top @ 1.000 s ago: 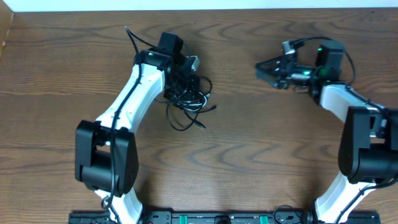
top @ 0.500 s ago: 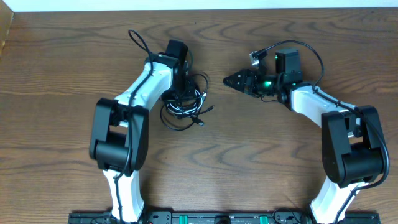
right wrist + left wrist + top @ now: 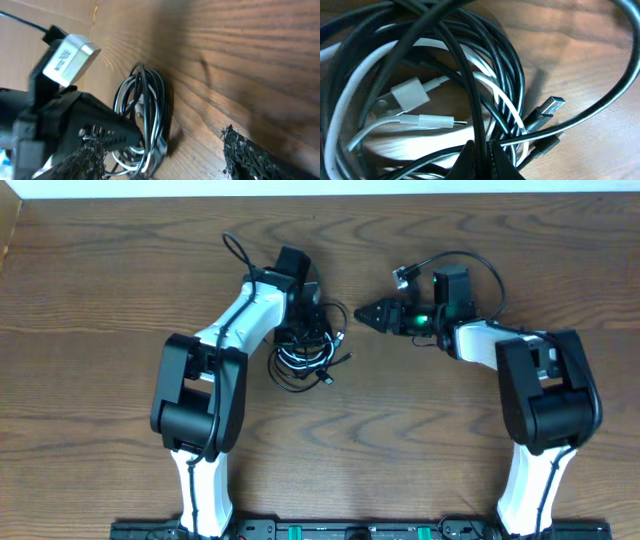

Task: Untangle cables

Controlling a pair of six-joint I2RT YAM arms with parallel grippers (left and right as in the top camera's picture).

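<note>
The cables (image 3: 312, 358) lie as one tangled bundle of black and white loops on the table, left of centre. My left gripper (image 3: 302, 332) is down in the bundle's top, shut on one black cable (image 3: 479, 127) that runs up between its tips (image 3: 481, 151). Close up, a white cable (image 3: 410, 96) with its plug coils inside the black loops, and a black USB plug (image 3: 551, 107) sticks out to the right. My right gripper (image 3: 364, 313) points left just right of the bundle, open and holding nothing. Its view shows the bundle (image 3: 142, 100) ahead between its fingers (image 3: 162, 147).
The wooden table (image 3: 430, 430) carries nothing else besides the arms. The left arm's body (image 3: 235, 330) slants in from the lower left, and its wrist camera (image 3: 70, 52) shows in the right wrist view. The table's far edge (image 3: 320, 195) runs well behind both grippers.
The left gripper has come down into the bundle, still shut on it. The right gripper has swung left towards the bundle and opened wider.
</note>
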